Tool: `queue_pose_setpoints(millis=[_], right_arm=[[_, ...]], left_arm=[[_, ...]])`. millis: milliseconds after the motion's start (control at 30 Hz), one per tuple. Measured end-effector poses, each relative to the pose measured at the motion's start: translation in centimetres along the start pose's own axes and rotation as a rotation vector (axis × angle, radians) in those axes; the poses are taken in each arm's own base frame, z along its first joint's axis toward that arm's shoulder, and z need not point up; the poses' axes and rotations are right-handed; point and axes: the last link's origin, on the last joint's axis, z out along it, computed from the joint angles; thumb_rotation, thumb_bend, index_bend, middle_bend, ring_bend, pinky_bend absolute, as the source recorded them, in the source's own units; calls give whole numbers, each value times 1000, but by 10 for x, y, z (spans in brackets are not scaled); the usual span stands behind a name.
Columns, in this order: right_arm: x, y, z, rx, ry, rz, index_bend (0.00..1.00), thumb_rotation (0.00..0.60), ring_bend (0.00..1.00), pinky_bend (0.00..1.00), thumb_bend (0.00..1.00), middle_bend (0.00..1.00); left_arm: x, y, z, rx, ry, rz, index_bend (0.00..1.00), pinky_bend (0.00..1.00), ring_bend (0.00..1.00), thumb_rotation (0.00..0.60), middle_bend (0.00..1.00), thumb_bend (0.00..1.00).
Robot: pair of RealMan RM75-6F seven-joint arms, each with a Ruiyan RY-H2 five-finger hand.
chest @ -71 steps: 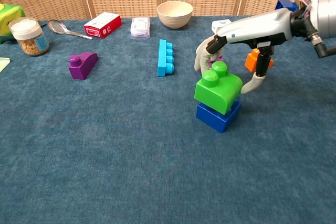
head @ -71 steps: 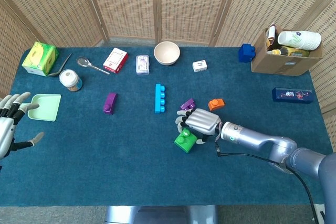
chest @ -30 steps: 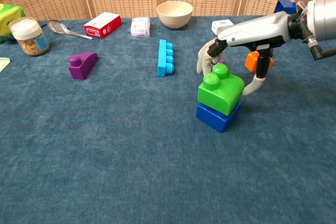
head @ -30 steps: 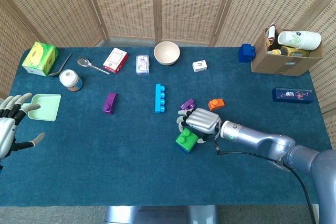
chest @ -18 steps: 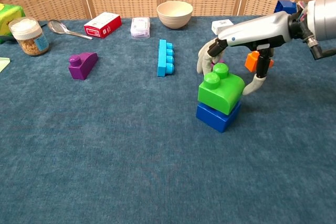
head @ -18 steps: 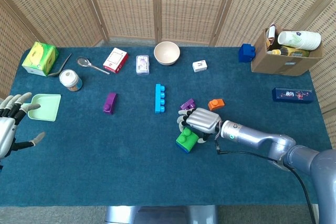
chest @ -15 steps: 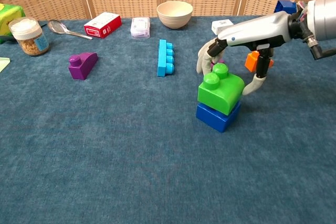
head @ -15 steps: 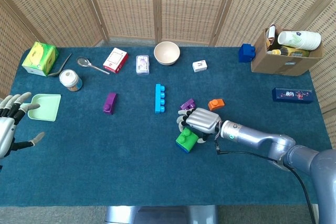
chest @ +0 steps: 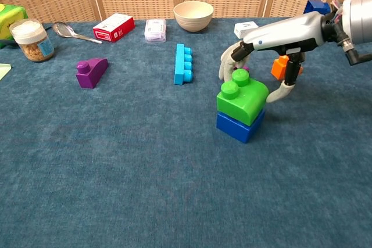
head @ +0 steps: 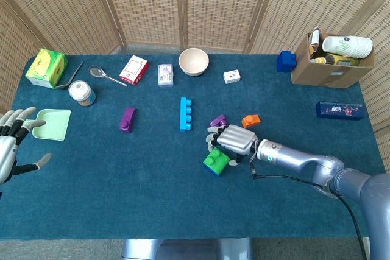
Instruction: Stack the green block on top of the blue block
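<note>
The green block (chest: 241, 100) (head: 216, 160) sits on top of the blue block (chest: 238, 126), studs up, near the middle of the blue cloth. In the head view only a sliver of the blue block (head: 209, 170) shows under it. My right hand (chest: 279, 36) (head: 234, 140) reaches over the green block from behind. Its fingers (chest: 225, 67) lie at the block's back left and its thumb at the right side, gripping it. At the far left edge my left hand (head: 12, 144) hovers with its fingers spread and holds nothing.
A small purple block (head: 217, 121) and an orange block (head: 250, 120) lie just behind my right hand. A long light-blue brick (head: 185, 114), another purple block (head: 127, 119), a bowl (head: 194, 61), a green tray (head: 52, 124) and a cardboard box (head: 329, 68) stand around.
The green block has tilted level and settled lower onto the blue block; the stack has shifted slightly left. My right hand stays around it. The left hand has not moved.
</note>
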Motion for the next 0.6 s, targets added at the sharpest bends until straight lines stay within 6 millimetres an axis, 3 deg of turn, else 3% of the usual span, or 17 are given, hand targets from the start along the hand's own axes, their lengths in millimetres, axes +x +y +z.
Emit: queue_pose_setpoints(millis=[400,600], right_arm=[[0,2,-2,-7,-9,-10,116,599,14,145,277,147],[2,5,-6,-22,-12,-10,73,543,0,98,313,121]], left_arm=[[1,0,-1,-1,0,-4,231,0,0,544,90,305],[2,1,0,-9,5,-7,230,0,0,545,90,305]])
